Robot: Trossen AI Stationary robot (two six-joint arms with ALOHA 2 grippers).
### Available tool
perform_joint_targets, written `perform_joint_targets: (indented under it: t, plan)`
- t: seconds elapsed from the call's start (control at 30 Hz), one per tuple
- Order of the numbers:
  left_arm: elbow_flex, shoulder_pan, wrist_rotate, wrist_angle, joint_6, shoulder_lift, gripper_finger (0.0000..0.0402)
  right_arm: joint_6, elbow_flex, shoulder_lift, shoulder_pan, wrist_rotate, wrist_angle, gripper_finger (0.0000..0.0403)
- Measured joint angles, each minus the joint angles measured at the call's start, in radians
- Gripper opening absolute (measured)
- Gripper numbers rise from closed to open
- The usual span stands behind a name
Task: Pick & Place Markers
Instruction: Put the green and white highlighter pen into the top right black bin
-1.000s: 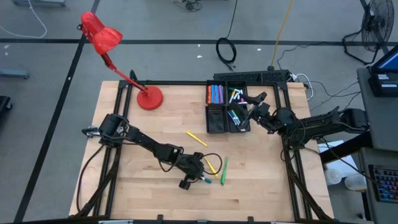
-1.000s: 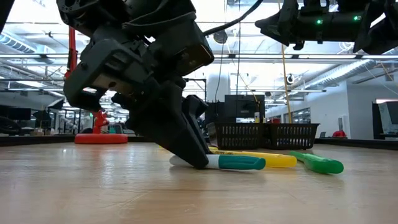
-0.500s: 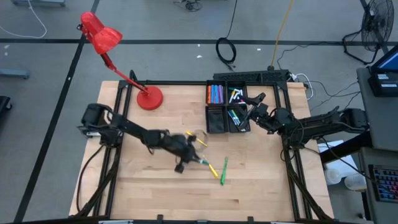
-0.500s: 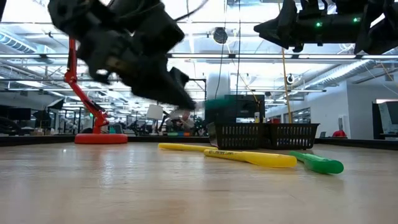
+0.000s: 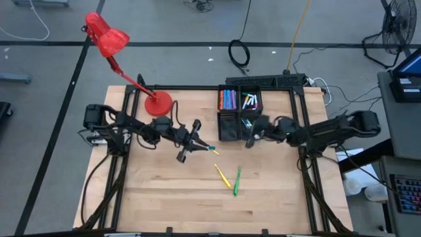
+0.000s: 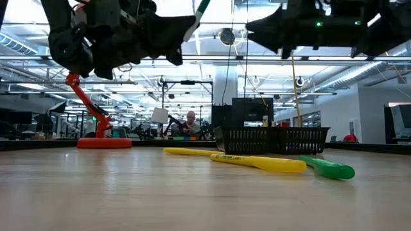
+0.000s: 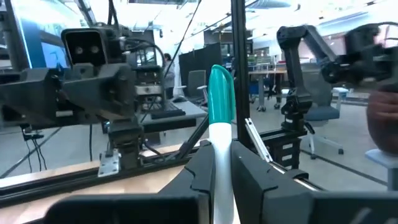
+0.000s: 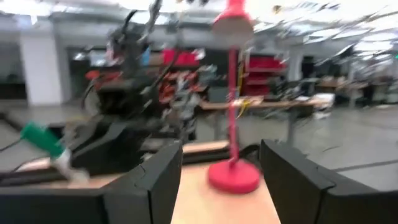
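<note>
My left gripper (image 5: 197,143) is raised over the middle of the table, shut on a white marker with a teal cap (image 7: 220,99). The marker also shows in the right wrist view (image 8: 48,144). My right gripper (image 5: 252,135) hovers open by the near edge of the black tray (image 5: 229,134), touching nothing. The tray holds several coloured markers (image 5: 227,100). A yellow marker (image 5: 222,174) and a green marker (image 5: 236,181) lie flat on the table. A thinner yellow marker (image 6: 186,152) lies partly under my left gripper. My left gripper pinches the marker's white body (image 7: 219,146) between its two fingers (image 7: 252,180). The marker stands at a slant across the fingers, and its teal cap end sticks out past the fingertips. It is lifted clear of the table and held steeply tilted, with its teal cap pointing up.
A red desk lamp stands with its base (image 5: 158,104) at the table's far left, close to my left arm. The tray (image 6: 276,139) sits at the far right. Bare wood lies along the near edge and at the near left.
My left gripper has lifted the teal-capped marker off the table, where it lay beside the yellow one. It has moved up and toward the far edge, tipping from pointing down to roughly level. My right gripper has moved from over the tray toward its near-left side.
</note>
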Motion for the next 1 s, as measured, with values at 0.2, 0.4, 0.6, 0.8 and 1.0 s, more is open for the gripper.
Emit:
perform_joint_targets:
  t: [0.2, 0.4, 0.6, 0.8, 1.0]
  plan:
    - [0.001, -0.018, -0.04, -0.023, 0.032, 0.0, 0.0031, -0.108, 0.199, 0.232, 0.096, -0.083, -0.02, 0.0203]
    - [0.001, -0.032, -0.039, -0.021, 0.047, 0.0, 0.0031, -0.236, 0.34, 0.34, 0.179, -0.071, -0.021, 0.0203]
    - [0.001, -0.038, -0.014, -0.018, 0.052, -0.021, 0.003, -0.294, 0.352, 0.334, 0.217, 0.086, -0.054, 0.0202]
    - [0.002, -0.039, -0.017, -0.017, 0.05, -0.031, 0.003, -0.174, 0.351, 0.288, 0.212, 0.394, -0.308, 0.0196]
    - [0.002, -0.03, -0.04, -0.043, 0.05, -0.03, 0.003, 0.136, 0.351, 0.183, 0.157, 0.043, -0.537, 0.0194]
